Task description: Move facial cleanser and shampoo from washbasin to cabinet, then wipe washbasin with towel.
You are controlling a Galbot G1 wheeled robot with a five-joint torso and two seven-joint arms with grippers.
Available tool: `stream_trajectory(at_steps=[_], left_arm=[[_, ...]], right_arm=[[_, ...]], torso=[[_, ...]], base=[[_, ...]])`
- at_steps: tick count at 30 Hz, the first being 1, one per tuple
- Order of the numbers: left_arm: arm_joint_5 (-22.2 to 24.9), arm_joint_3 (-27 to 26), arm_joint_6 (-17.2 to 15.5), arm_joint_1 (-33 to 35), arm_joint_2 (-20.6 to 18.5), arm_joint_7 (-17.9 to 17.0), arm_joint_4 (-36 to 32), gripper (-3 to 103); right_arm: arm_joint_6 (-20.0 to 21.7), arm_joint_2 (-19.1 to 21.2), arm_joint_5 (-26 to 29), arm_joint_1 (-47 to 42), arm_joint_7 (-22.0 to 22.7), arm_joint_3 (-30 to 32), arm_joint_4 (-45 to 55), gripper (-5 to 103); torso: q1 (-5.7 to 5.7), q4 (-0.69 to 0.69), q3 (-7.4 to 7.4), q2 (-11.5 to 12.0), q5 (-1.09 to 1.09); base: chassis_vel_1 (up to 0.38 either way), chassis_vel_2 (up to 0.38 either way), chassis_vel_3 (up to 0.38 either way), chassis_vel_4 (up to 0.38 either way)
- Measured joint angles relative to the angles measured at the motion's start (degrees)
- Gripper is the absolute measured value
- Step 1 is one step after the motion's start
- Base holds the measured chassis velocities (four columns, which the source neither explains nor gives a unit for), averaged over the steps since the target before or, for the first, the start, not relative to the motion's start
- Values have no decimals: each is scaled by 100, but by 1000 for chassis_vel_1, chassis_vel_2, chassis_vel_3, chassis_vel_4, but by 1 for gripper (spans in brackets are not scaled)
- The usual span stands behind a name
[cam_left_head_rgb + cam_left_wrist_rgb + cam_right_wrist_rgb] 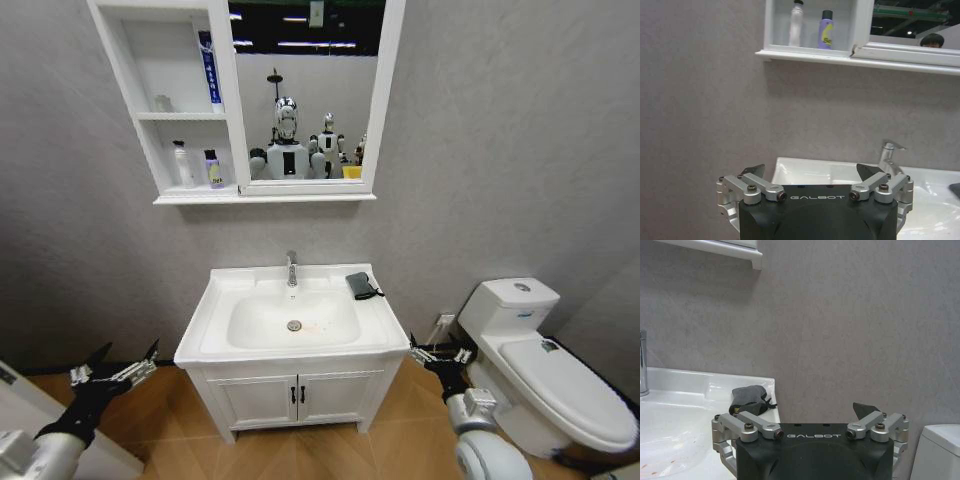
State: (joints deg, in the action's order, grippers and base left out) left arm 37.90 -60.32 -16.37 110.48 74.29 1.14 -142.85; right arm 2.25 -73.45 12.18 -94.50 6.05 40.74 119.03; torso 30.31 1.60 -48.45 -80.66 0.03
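Here your head view has both grippers, left gripper point(122, 362) and right gripper point(441, 352), fingers apart, flanking the washbasin point(375, 330); towel point(361, 285) beside tap point(292, 270). Two bottles point(812, 31) stand on the cabinet point(150, 85) shelf.

light: even, bright overhead | shadow: soft under cabinet point(180, 120) | glare: washbasin point(290, 320) | edges: wide-angle bowing

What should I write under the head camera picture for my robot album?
Both open hands, left and right, are beside the washbasin; towel by the tap, two bottles in the cabinet.
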Motion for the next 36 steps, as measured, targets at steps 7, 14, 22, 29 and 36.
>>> stream_trajectory(at_steps=[7,14,22,29,36], left_arm=[[-214,576,-651,-688,-193,-681,-71,100],[-416,617,-695,-806,-260,-765,-64,100],[-416,613,-695,-805,-265,-765,-52,100],[-411,610,-694,-803,-267,-762,-47,100],[-407,607,-691,-801,-269,-759,-43,100]], right_arm=[[-13,60,105,18,-13,59,59,100],[60,114,202,34,14,83,243,100],[124,94,204,-21,105,82,539,100],[253,34,189,-95,131,98,802,100],[551,25,322,-56,156,68,1151,100]], torso=[[1,1,0,0,-1],[0,-2,-1,1,-1],[0,-2,0,0,-2],[0,-1,0,1,-1],[0,-1,0,0,-2]], base=[[0,0,0,0],[0,0,0,0],[0,0,0,0],[0,0,0,0],[0,0,0,0]])
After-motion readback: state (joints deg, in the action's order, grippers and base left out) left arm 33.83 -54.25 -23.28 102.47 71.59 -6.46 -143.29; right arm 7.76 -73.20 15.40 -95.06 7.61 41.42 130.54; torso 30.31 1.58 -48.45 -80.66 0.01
